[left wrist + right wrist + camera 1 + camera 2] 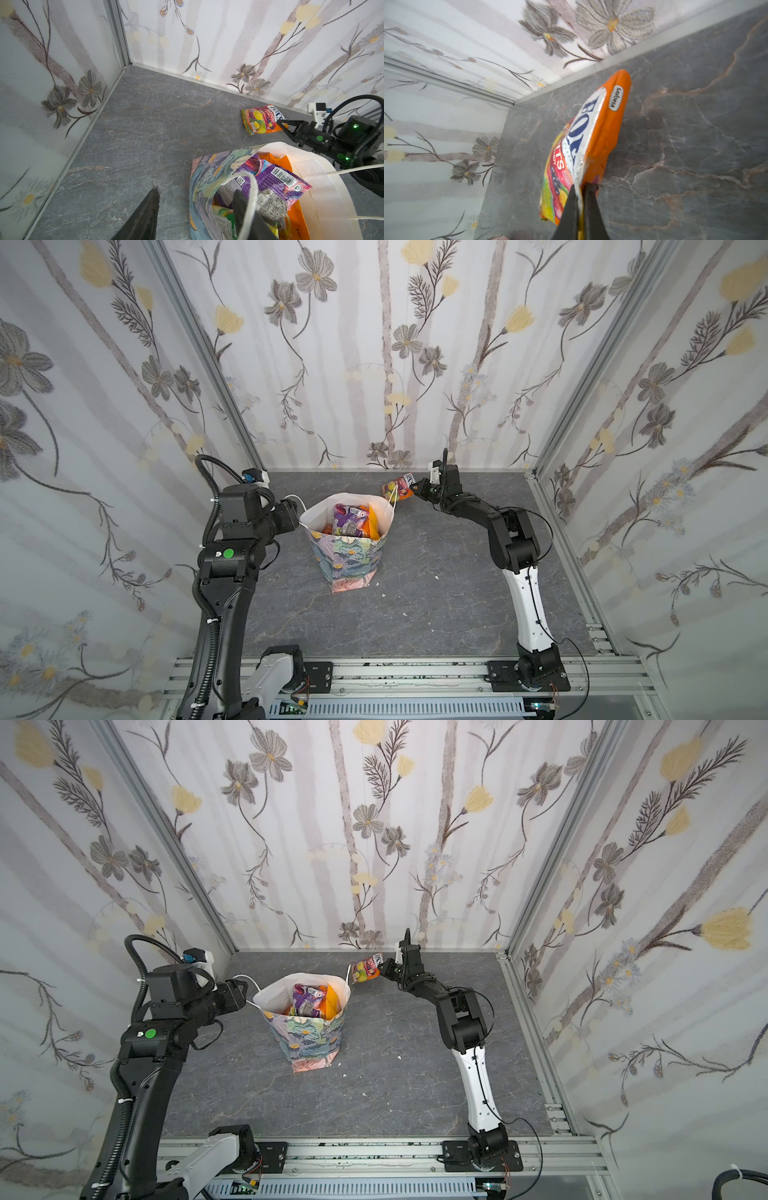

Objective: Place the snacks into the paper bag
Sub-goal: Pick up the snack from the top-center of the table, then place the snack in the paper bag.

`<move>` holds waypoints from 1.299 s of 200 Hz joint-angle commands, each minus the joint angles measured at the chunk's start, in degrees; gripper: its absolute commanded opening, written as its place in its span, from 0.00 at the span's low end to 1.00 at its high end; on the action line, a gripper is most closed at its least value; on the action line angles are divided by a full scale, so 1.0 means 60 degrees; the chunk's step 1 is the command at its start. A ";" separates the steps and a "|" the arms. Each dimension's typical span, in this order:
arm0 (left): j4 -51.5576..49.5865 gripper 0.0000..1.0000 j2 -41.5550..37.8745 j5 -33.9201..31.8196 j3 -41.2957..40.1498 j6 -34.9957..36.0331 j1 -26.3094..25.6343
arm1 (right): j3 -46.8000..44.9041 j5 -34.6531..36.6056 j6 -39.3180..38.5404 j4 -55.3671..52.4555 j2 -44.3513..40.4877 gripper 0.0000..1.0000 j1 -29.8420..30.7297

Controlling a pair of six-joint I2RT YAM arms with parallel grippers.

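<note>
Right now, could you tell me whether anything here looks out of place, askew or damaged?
Two small things. White scraps lie scattered on the table near the paper bag. The bag's mouth is splayed wider than its base, with the open left gripper beside its rim. Nothing looks torn or spilled.

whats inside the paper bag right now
Inside the paper bag a purple packet lies on top, with an orange packet, a green packet and a grey speckled one beside it. Anything beneath them is covered. The Fox's packet is outside, in the right gripper.
</note>
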 commanded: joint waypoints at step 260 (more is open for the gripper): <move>0.0259 0.56 -0.0075 0.0166 0.0010 -0.0004 0.0011 | 0.4040 0.3042 -0.6854 -0.7134 -0.5485 0.00 0.3449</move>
